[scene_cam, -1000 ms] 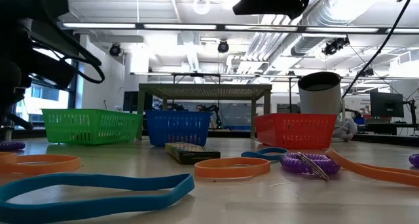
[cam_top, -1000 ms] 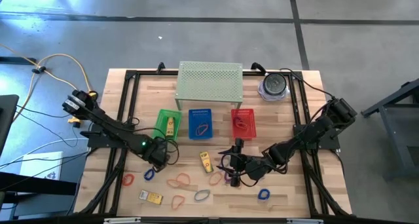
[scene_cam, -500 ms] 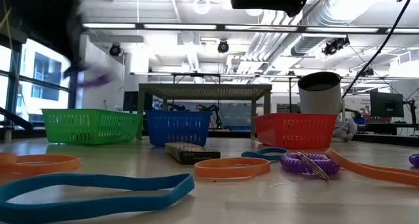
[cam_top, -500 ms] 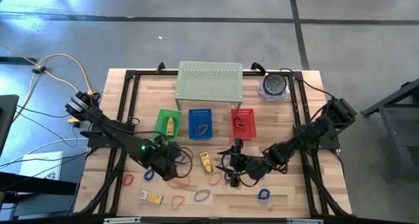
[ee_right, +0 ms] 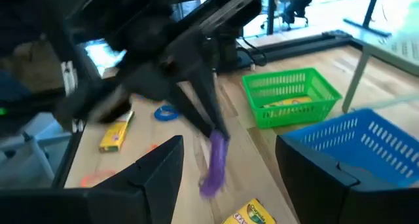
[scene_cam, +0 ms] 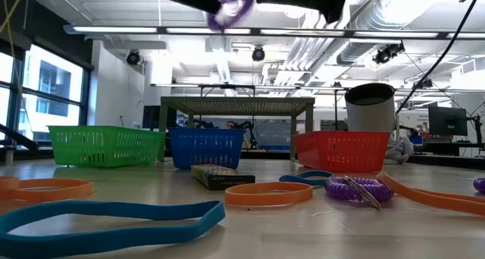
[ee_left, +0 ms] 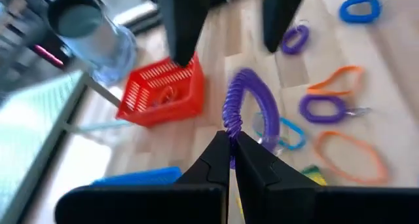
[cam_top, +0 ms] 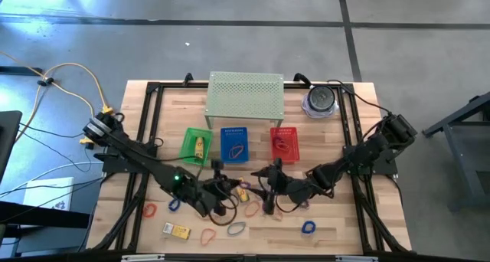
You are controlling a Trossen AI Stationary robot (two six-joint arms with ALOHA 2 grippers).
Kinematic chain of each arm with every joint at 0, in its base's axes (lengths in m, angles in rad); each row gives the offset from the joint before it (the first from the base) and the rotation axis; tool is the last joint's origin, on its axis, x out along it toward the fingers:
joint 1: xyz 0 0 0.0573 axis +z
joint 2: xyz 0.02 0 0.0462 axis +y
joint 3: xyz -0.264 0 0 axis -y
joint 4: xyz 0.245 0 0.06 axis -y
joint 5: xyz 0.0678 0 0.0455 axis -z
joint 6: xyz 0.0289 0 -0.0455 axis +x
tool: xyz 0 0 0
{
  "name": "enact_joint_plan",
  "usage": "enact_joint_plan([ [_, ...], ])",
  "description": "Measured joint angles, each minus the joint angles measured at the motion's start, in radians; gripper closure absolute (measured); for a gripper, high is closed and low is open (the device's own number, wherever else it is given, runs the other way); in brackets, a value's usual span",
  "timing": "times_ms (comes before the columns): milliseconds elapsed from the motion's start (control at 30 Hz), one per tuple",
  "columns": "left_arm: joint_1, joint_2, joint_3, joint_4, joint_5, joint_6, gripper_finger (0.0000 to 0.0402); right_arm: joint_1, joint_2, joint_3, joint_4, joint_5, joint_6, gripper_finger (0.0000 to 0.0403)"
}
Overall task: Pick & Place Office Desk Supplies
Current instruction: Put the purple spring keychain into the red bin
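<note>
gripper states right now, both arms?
Left gripper: shut on the purple coil loop, held up off the table.
Right gripper: open, holding nothing, facing the left gripper mid-table.

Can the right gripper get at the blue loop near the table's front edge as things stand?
Probably yes. The right gripper is open and empty, and the blue loop lies alone on bare wood on its own side. The left gripper, shut on a purple coil, is farther toward the middle.

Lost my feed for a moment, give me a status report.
Left gripper shut on purple coil band, lifted above the table. Right gripper open, facing it close by. The band is between them.
</note>
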Motion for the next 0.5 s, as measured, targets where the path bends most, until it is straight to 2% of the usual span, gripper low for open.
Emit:
enact_joint_plan([
  [167, 0.0, 0.061, 0.0, 0.063, -0.032, 0.098, 0.04, -0.012, 0.0, 0.0, -0.043, -0.008, 0.069, 0.0172],
  [333, -0.004, 0.074, 0.0, 0.071, -0.093, 0.103, 0.04, -0.018, 0.02, 0.0, -0.086, -0.013, 0.119, 0.0172],
  [500, -0.009, 0.074, 0.0, 0.08, -0.091, 0.106, 0.04, -0.041, 0.061, -0.001, -0.061, -0.063, 0.134, 0.0172],
])
